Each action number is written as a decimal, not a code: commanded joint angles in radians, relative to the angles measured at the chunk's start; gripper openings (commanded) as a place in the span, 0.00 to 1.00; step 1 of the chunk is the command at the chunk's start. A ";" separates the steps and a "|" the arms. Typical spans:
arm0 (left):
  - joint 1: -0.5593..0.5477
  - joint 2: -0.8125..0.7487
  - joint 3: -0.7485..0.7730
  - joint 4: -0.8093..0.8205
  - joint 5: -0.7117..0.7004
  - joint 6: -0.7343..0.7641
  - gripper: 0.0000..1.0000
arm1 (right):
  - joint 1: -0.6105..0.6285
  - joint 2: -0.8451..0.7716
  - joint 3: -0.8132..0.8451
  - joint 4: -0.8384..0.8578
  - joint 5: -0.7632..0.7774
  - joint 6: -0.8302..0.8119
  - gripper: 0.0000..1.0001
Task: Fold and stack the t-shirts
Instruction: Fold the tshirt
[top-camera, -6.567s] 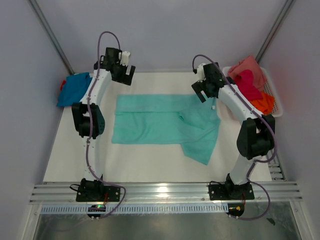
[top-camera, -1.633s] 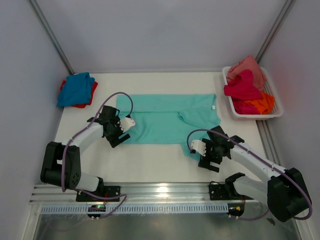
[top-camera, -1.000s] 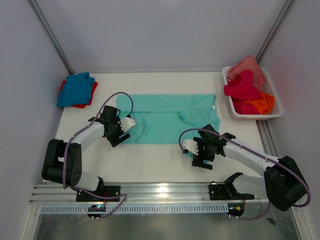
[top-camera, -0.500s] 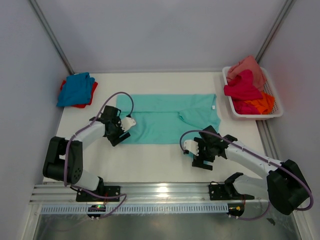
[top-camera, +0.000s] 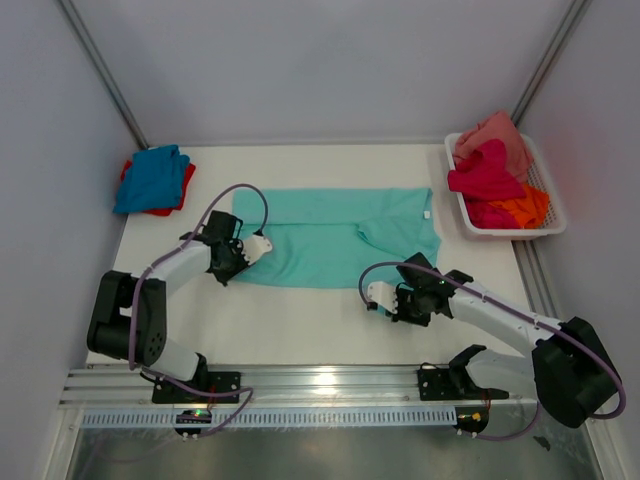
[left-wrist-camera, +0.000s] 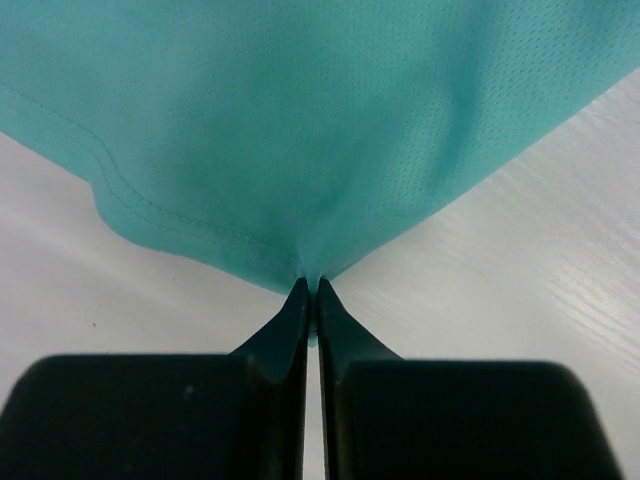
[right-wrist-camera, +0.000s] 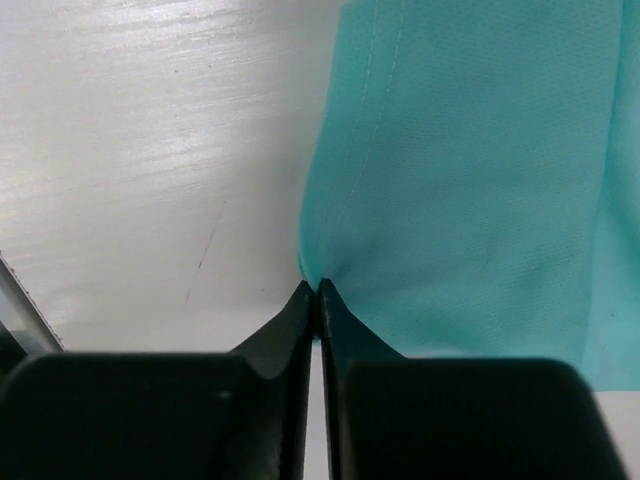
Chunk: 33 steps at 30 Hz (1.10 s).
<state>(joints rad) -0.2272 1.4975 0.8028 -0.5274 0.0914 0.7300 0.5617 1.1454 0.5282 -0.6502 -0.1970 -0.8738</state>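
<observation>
Along the near hem of the mint-teal t-shirt (top-camera: 330, 238), spread flat across the middle of the table (top-camera: 300, 325), shows two fresh pinches; places the left gripper (top-camera: 234, 264) at the shirt's near left corner and the right gripper (top-camera: 398, 302) at its near right corner, on the flap reaching closest to the arm bases; differs from half a second ago, with both pairs of fingers then parted at the cloth edge and now drawn fully together; reads the same from each wrist view, jaws pressed tip to tip with a small peak of teal fabric caught between them, no gap left; means the grasp for a fold looks secured at both corners, though not yet lifted, since the cloth around each pinch lies on the tabletop; suggests raising both corners together and carrying them toward the far hem, to halve the shirt; leaves stacking for later, with a blue t-shirt (top-camera: 155, 178) on a red t-shirt (top-camera: 126, 170) at the far left corner, and a magenta t-shirt (top-camera: 485, 170), an orange t-shirt (top-camera: 527, 206) and a salmon pink t-shirt (top-camera: 495, 130) heaped in the white mesh basket (top-camera: 456, 203) at the far right, well apart from the work.
</observation>
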 joint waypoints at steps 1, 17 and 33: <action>-0.004 0.015 0.052 -0.045 0.042 0.005 0.00 | 0.003 0.028 -0.030 -0.012 0.050 -0.019 0.04; -0.003 0.069 0.173 0.026 0.067 -0.093 0.00 | 0.003 0.039 0.124 0.170 0.116 0.108 0.03; -0.003 0.165 0.236 0.237 -0.045 -0.200 0.00 | 0.001 0.197 0.245 0.447 0.397 0.231 0.03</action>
<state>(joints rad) -0.2272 1.6527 1.0061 -0.4221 0.1024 0.5941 0.5617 1.3144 0.7376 -0.3370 0.0578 -0.6827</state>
